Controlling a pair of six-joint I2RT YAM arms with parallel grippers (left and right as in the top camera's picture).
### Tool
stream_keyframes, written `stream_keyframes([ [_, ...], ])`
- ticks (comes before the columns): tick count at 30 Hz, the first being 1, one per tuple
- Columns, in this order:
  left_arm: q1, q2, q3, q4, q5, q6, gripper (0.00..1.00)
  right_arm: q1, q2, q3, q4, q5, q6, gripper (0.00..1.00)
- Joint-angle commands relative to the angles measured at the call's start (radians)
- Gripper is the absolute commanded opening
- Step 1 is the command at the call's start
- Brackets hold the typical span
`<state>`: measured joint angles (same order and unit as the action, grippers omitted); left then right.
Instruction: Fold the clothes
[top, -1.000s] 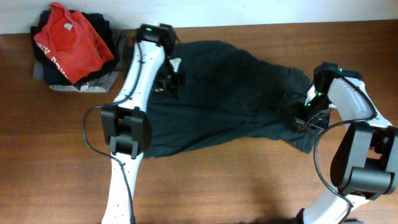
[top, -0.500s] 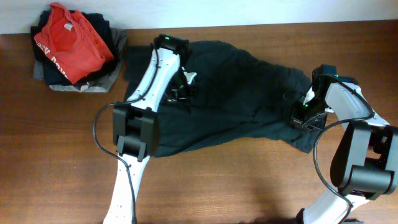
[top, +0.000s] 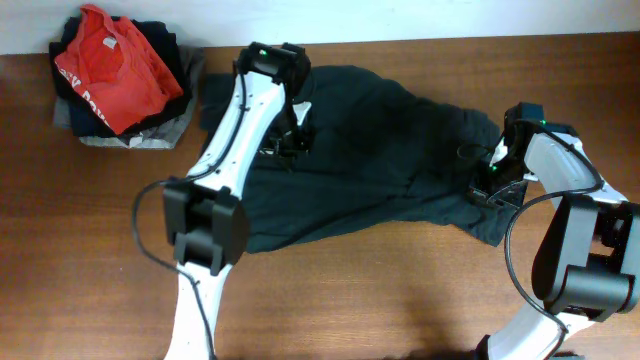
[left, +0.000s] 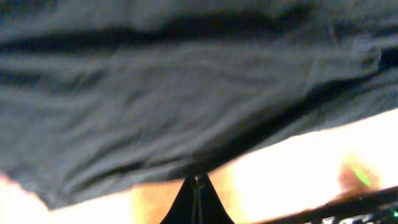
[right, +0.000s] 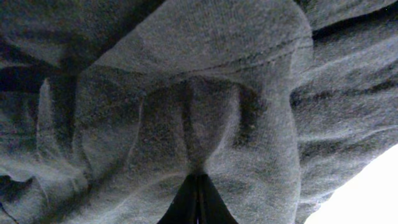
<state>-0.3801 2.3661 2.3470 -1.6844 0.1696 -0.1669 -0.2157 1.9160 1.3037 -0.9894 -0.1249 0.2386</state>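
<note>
The clothes (top: 380, 160), one dark charcoal-navy wrinkly garment, lie spread across the middle of the table. My left gripper (top: 290, 142) is over the garment's upper left part. In the left wrist view its jaws (left: 196, 182) are shut, their tips at the edge of the dark cloth (left: 186, 93). My right gripper (top: 490, 185) is at the garment's right end. In the right wrist view its jaws (right: 198, 179) are shut on a puckered fold of the cloth (right: 205, 74). The small white mark is in view.
A pile of other garments stands at the back left, with a red T-shirt (top: 110, 65) on top and a grey folded garment (top: 100, 138) beneath. Bare wooden table (top: 400, 290) lies in front of the dark garment.
My left gripper has risen a little, staying over the garment's upper left part. A white mark that showed beside it is still in view. The right arm has barely moved.
</note>
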Motion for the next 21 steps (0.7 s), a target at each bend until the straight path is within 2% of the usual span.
stream_keyframes([
  [1,0.005,-0.127,-0.127,-0.004,-0.108,-0.087,0.01,-0.008,-0.021,-0.008,0.003,0.005,0.013,0.04],
  [4,0.008,-0.222,-0.267,0.022,-0.216,-0.190,0.01,-0.008,-0.021,-0.008,0.006,0.005,0.013,0.04],
  [10,0.011,-0.441,-0.681,0.321,-0.211,-0.203,0.01,-0.008,-0.021,-0.008,0.015,0.005,0.013,0.04],
  [13,0.035,-0.482,-0.848,0.480,-0.155,-0.202,0.01,-0.008,-0.021,-0.008,0.018,0.005,0.013,0.04],
  [17,0.085,-0.473,-0.972,0.620,-0.006,-0.196,0.01,-0.008,-0.021,-0.008,0.011,0.005,0.013,0.04],
  [21,0.127,-0.470,-1.003,0.637,0.010,-0.195,0.01,-0.008,-0.021,-0.008,-0.006,0.005,0.008,0.04],
])
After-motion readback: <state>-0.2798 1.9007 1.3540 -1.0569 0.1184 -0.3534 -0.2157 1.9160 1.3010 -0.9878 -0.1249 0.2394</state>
